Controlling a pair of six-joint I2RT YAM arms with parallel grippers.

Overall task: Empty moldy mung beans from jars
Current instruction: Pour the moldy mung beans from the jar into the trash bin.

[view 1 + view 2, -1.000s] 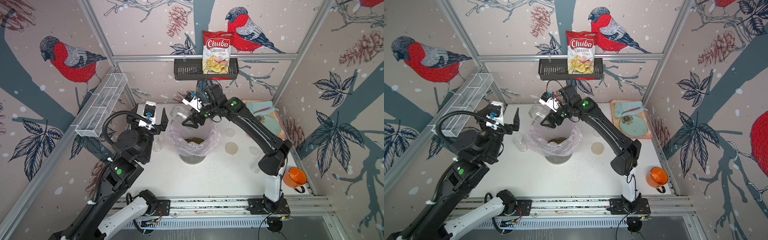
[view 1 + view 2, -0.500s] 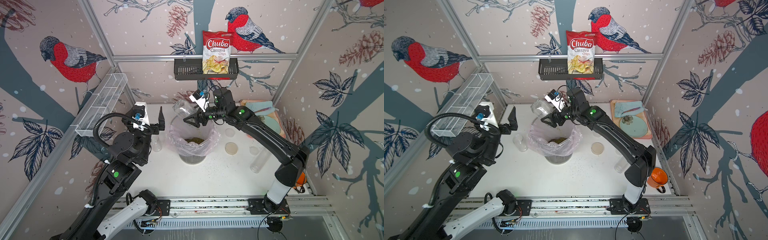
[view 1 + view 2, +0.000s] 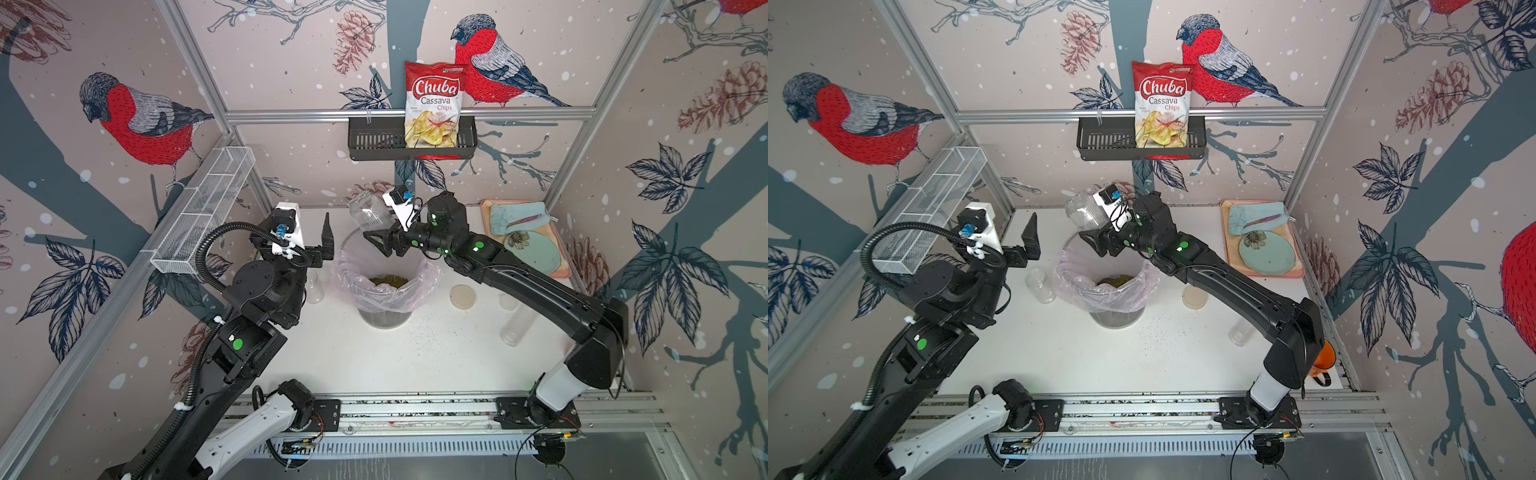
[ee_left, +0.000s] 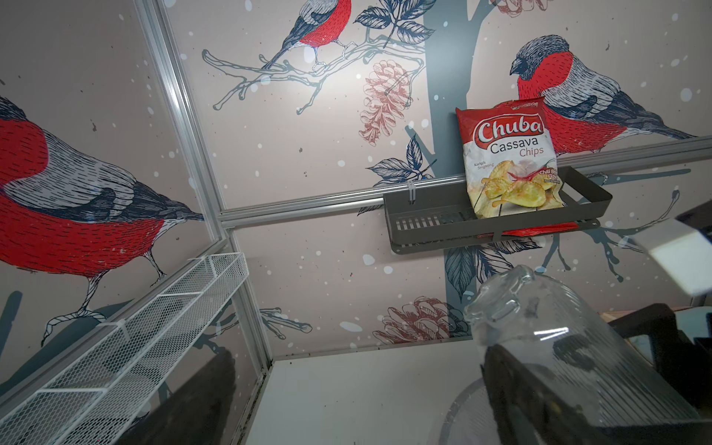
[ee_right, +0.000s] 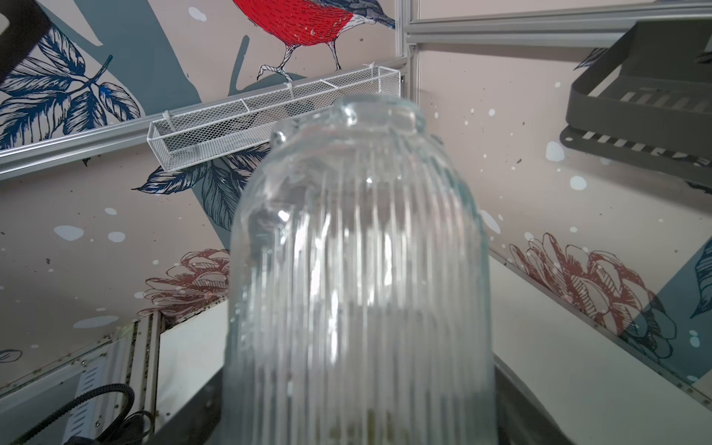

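Note:
My right gripper (image 3: 374, 227) (image 3: 1094, 228) (image 5: 358, 424) is shut on a clear ribbed jar (image 3: 366, 210) (image 3: 1084, 211) (image 5: 358, 269) (image 4: 539, 327). It holds the jar by its base above the far rim of the bin, with the neck tilted up towards the back wall. A few green grains cling near the base. Mung beans (image 3: 388, 280) (image 3: 1115, 279) lie inside the pink-lined bin (image 3: 353, 266) (image 3: 1067, 270). My left gripper (image 3: 309, 243) (image 3: 1007, 245) (image 4: 346, 404) hangs open and empty, left of the bin. A short clear jar (image 3: 314, 286) (image 3: 1040, 284) stands below it. A tall tube jar (image 3: 517, 326) (image 3: 1239, 332) lies on the right.
A cream lid (image 3: 462, 296) (image 3: 1194, 297) lies right of the bin. A pink tray (image 3: 559, 272) (image 3: 1298, 272) with a green plate and cloth sits at the back right, and an orange mug (image 3: 1323, 361) behind the right arm's elbow. Loose grains dot the table in front of the bin.
My right gripper has raised the jar and swung it back from the bin's mouth, neck turning upward; the arm's elbow moved right. The left gripper turned a little in place.

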